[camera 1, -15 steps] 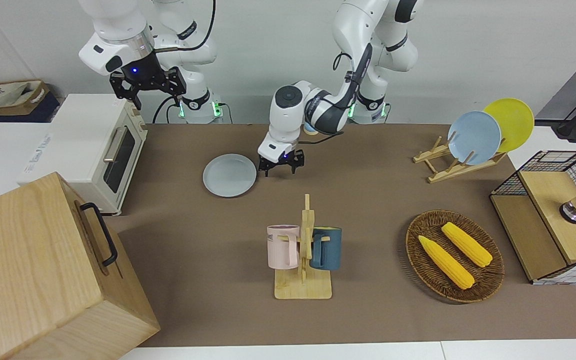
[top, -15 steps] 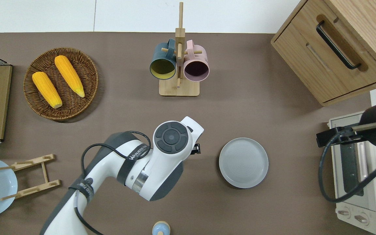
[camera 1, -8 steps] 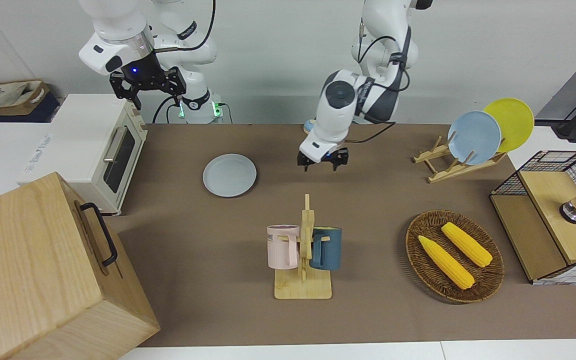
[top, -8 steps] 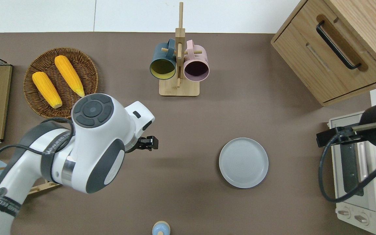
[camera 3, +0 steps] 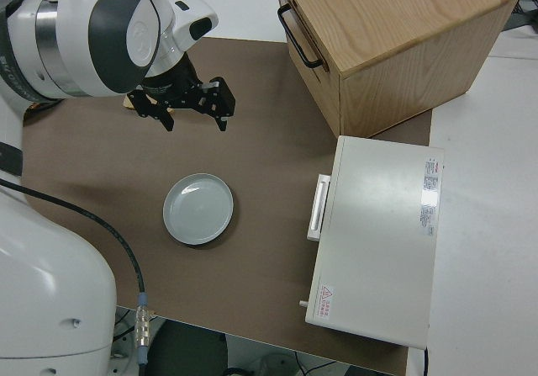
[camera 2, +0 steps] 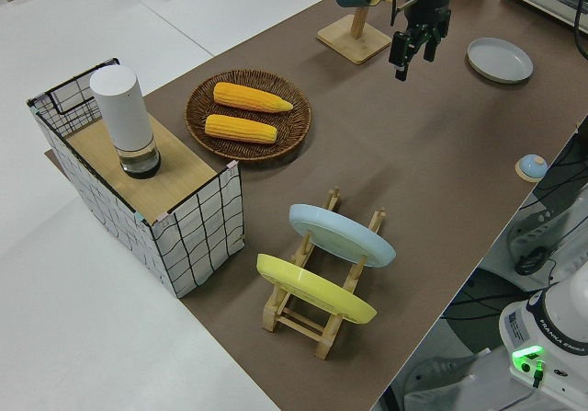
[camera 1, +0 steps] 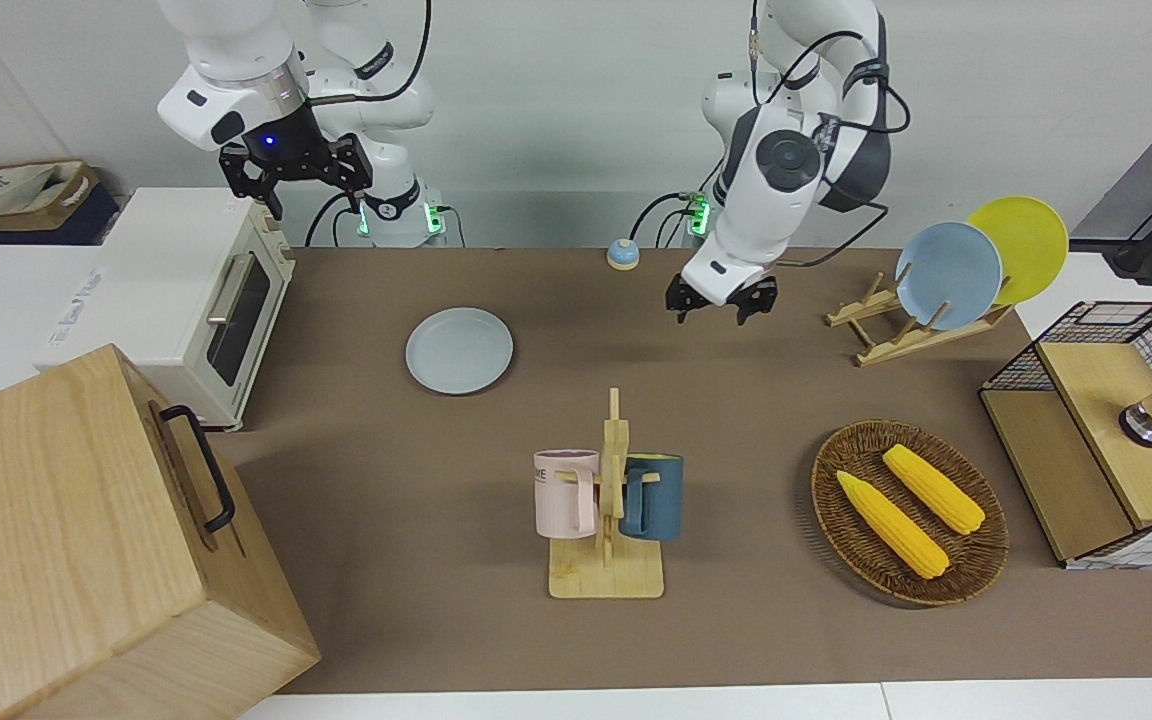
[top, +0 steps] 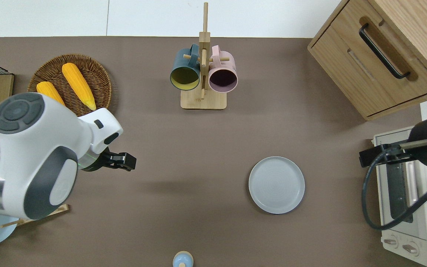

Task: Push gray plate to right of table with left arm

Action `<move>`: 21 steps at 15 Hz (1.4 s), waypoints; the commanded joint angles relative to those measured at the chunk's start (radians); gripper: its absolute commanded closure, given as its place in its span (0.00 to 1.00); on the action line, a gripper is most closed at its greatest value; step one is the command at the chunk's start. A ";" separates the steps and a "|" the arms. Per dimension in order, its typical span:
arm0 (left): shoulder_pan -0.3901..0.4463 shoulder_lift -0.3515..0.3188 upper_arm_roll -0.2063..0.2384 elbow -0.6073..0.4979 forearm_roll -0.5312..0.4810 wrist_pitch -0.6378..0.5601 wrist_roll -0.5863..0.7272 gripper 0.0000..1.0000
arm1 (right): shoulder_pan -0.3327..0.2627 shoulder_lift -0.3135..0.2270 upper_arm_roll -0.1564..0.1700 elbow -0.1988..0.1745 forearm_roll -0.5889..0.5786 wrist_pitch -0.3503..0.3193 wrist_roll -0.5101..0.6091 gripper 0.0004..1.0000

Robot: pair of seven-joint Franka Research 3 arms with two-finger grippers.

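Observation:
The gray plate (camera 1: 459, 350) (top: 276, 184) (camera 3: 198, 209) lies flat on the brown table (camera 1: 736, 620), toward the right arm's end and a short way from the toaster oven. My left gripper (camera 1: 709, 312) (top: 124, 163) (camera 2: 411, 57) hangs open and empty in the air. It is over bare table near the corn basket, well apart from the plate. The right arm is parked with its gripper (camera 1: 316, 198) open.
A mug rack (top: 203, 74) with a pink and a blue mug stands farther out mid-table. The basket of two corn cobs (top: 72, 94), a dish rack (camera 1: 946, 275) with sky-blue and yellow plates, and a wire box (camera 1: 1106, 430) fill the left arm's end. Toaster oven (camera 1: 186, 300) and wooden cabinet (camera 1: 86, 550) fill the other.
My left arm has swung up and away from the plate's edge toward its own end of the table. The gray plate has stayed where it was.

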 commanded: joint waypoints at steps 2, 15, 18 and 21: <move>0.059 -0.036 0.069 0.048 -0.005 -0.086 0.144 0.01 | -0.020 -0.002 0.016 0.009 0.004 -0.016 0.013 0.02; 0.065 -0.036 0.165 0.253 0.062 -0.284 0.189 0.01 | -0.020 -0.002 0.016 0.009 0.004 -0.016 0.013 0.02; 0.065 -0.045 0.206 0.273 0.110 -0.297 0.221 0.01 | -0.020 -0.002 0.016 0.009 0.004 -0.016 0.013 0.02; 0.065 -0.059 0.228 0.273 0.109 -0.292 0.270 0.01 | -0.020 -0.002 0.016 0.009 0.004 -0.016 0.013 0.02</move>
